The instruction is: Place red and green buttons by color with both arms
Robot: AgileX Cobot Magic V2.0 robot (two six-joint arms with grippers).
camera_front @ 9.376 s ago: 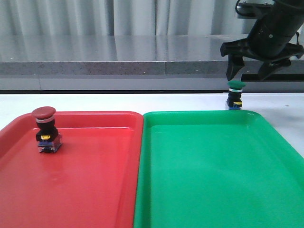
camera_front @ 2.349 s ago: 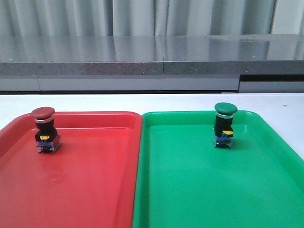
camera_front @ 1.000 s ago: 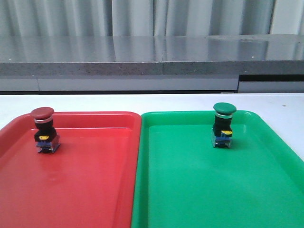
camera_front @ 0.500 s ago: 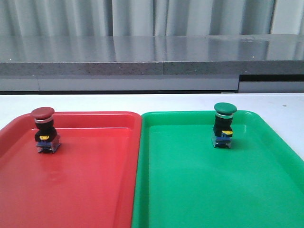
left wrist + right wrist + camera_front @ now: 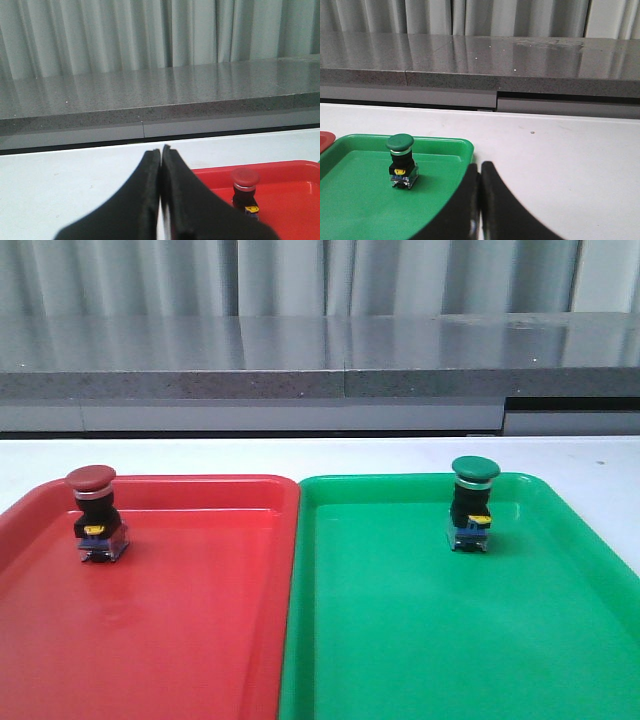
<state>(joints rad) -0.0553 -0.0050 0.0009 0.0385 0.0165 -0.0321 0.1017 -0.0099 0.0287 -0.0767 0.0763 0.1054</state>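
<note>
The red button (image 5: 94,512) stands upright in the back left of the red tray (image 5: 160,640). The green button (image 5: 472,502) stands upright in the back right of the green tray (image 5: 440,640). Neither arm shows in the front view. In the left wrist view my left gripper (image 5: 161,151) is shut and empty, drawn back from the red button (image 5: 244,190). In the right wrist view my right gripper (image 5: 479,165) is shut and empty, drawn back beside the green tray's corner, apart from the green button (image 5: 401,159).
The two trays lie side by side on a white table (image 5: 580,455). A grey counter ledge (image 5: 320,370) and pale curtains run along the back.
Long ago the right gripper hovered over the green button on the table behind the green tray; the button now stands in that tray. Over the last second nothing has moved.
</note>
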